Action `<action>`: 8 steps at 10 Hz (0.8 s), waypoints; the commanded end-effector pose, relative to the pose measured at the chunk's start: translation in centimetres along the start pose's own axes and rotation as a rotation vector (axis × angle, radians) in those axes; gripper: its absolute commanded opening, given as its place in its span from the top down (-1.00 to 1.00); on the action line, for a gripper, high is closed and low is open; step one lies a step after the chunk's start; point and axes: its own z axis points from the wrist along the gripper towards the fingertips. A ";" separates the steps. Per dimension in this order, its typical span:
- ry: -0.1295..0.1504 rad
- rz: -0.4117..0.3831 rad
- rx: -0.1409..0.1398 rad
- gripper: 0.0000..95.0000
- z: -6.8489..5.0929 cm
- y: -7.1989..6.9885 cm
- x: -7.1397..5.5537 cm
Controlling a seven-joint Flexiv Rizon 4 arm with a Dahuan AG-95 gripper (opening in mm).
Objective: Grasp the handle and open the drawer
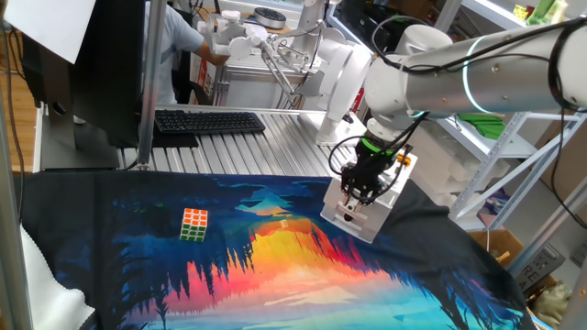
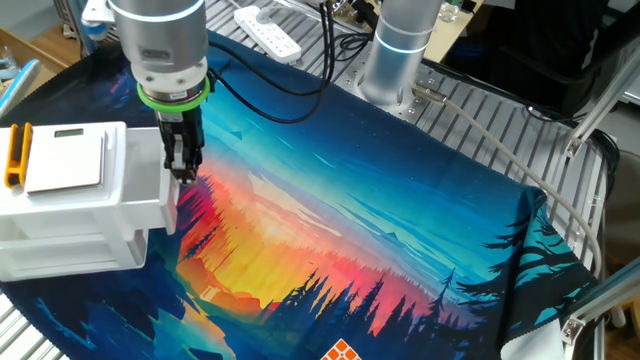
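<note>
**White drawer front under the end effector, already partly open**

White plastic makes up the drawer (image 1: pixel 362 206), which sits at about 3 o'clock on the printed cloth in one fixed view and at 9 o'clock in the other fixed view. The end effector (image 1: pixel 354 196) hangs right at the drawer's front panel, fingers pointing down over the spot where the handle (image 1: pixel 349 217) shows as a small black dot. Whether the fingers are clamped on the handle or merely straddling it cannot be told: the fingertips hide the contact in both views. The drawer body stands open, with its box visibly slid out, so by my judgement the reach is done, while the grasp is unconfirmed and the drawer is already pulled out.

The counter (image 1: pixel 275 137) is ribbed aluminium, covered by a dark cloth (image 2: pixel 420 210) printed with a blue and orange forest sunset. A puzzle cube (image 1: pixel 193 224) lies well apart from the drawer, toward 9 o'clock in one fixed view. Beyond the cloth, at 12 o'clock, sit a black keyboard (image 1: pixel 206 121) and a monitor; shelving stands at 3 o'clock. A white power strip (image 2: pixel 268 32) lies near the arm's base.
</note>
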 end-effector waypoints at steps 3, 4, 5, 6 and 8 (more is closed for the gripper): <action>0.004 -0.010 0.001 1.00 0.1 -0.4 0.2; 0.006 -0.017 0.000 1.00 0.2 -0.6 0.2; 0.009 -0.041 0.006 1.00 0.3 -0.9 0.4; 0.011 -0.047 0.007 1.00 0.2 -1.0 0.4; 0.009 -0.057 0.008 1.00 0.2 -1.0 0.4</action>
